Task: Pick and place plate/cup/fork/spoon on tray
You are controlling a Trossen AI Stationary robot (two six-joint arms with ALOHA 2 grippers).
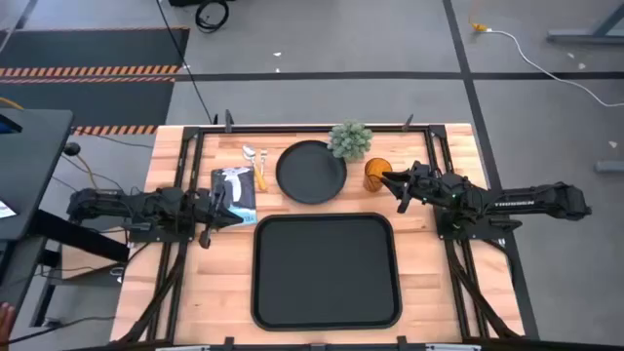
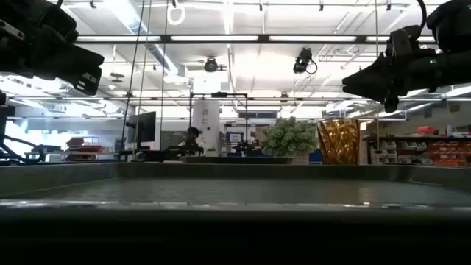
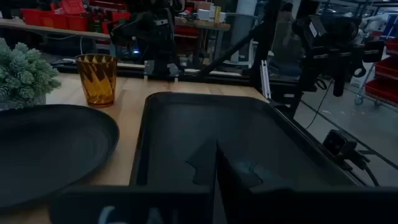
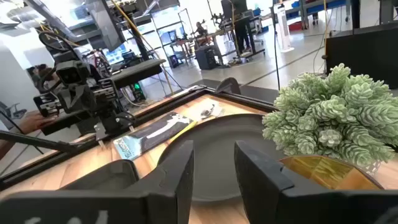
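The black tray (image 1: 327, 310) lies at the table's near middle. The round black plate (image 1: 311, 173) lies beyond it, and the amber cup (image 1: 374, 173) stands upright to the plate's right. The orange-handled fork and spoon (image 1: 255, 156) lie side by side left of the plate; I cannot tell which is which. My right gripper (image 1: 398, 188) is open and empty. It hovers just right of the cup and above it (image 2: 338, 141), and the cup's rim (image 4: 329, 169) shows beside one finger. My left gripper (image 1: 224, 213) is shut and empty, raised left of the tray (image 3: 205, 137).
A small green potted plant (image 1: 350, 139) stands close behind the cup and the plate. A blue and white packet (image 1: 234, 188) lies left of the plate, under my left arm. Black frame rails run along the table's left, right and far edges.
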